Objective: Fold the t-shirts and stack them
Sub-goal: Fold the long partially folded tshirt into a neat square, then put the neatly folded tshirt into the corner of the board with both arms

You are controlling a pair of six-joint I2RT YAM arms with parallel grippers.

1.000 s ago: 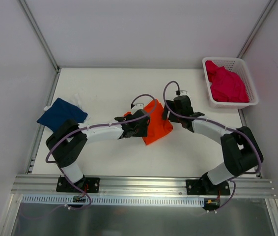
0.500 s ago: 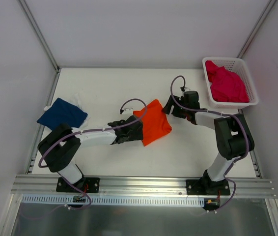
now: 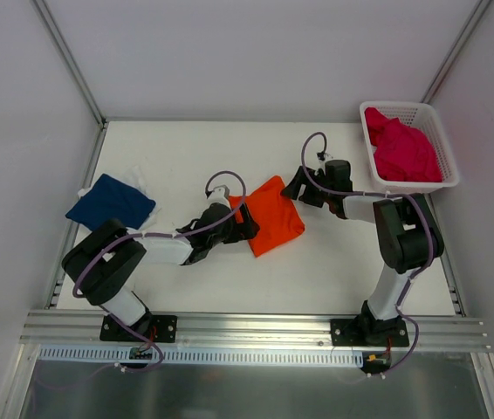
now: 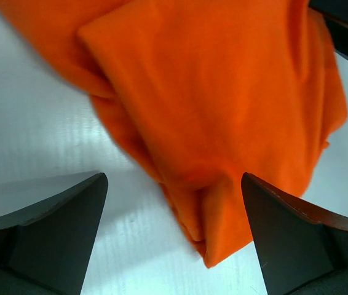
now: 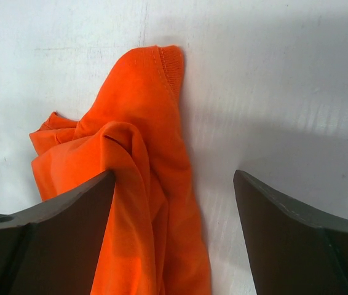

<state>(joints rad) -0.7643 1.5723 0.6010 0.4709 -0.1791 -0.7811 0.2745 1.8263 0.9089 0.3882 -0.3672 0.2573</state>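
Note:
A bright orange t-shirt (image 3: pixel 271 223) lies folded into a rumpled packet at the table's centre. My left gripper (image 3: pixel 240 224) is low at its left edge, open; in the left wrist view a corner of the orange t-shirt (image 4: pixel 223 92) lies loose between the left gripper's (image 4: pixel 174 178) fingers (image 4: pixel 57 233). My right gripper (image 3: pixel 298 187) is open at the shirt's upper right corner. In the right wrist view the orange t-shirt (image 5: pixel 137 160) runs past the right gripper's (image 5: pixel 174 173) left finger. A navy t-shirt (image 3: pixel 110 201) lies folded at the far left. A magenta t-shirt (image 3: pixel 404 150) is bunched in the basket.
The white mesh basket (image 3: pixel 450 166) stands at the back right corner. A scrap of white material (image 3: pixel 139 178) pokes out beside the navy shirt. Walls close the table on the left, back and right.
The left gripper has opened and let go of the orange shirt. The right gripper has stayed open. The shirt now lies flatter.

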